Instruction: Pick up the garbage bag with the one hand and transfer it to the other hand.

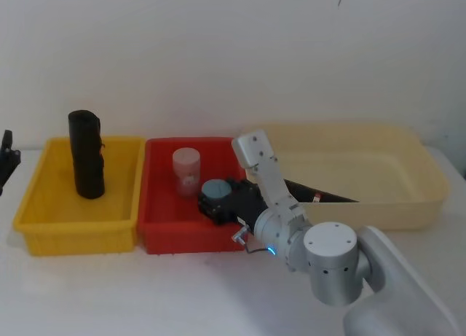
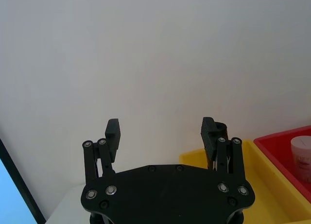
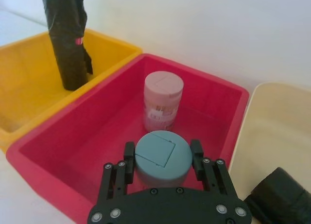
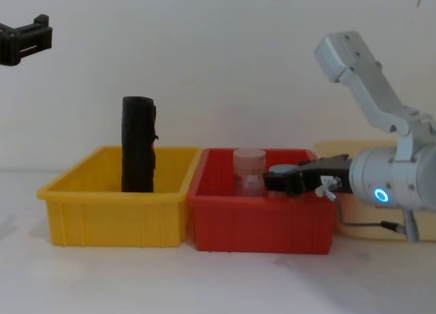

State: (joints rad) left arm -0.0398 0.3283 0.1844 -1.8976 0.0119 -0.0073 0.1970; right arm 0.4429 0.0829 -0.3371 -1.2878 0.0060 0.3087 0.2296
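Right arm: fat silver-grey round joints, smooth pale-grey links. Small blue ring light glows on wrist joint. Thin grey cable hangs under wrist. Right claw: black flat forked plate, two black fingers, shiny silver screws. Left claw: same black plate, silver screws, ribbed black finger pads.

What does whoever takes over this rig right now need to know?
Left gripper: raised at the far left, beyond the yellow bin, jaws open, empty.
Right gripper: low in the red bin, at the grey-blue canister.
Garbage bag: upright in the yellow bin, no gripper on it.
Done: nothing yet.
Left: pick up the bag, pass it to the other gripper.
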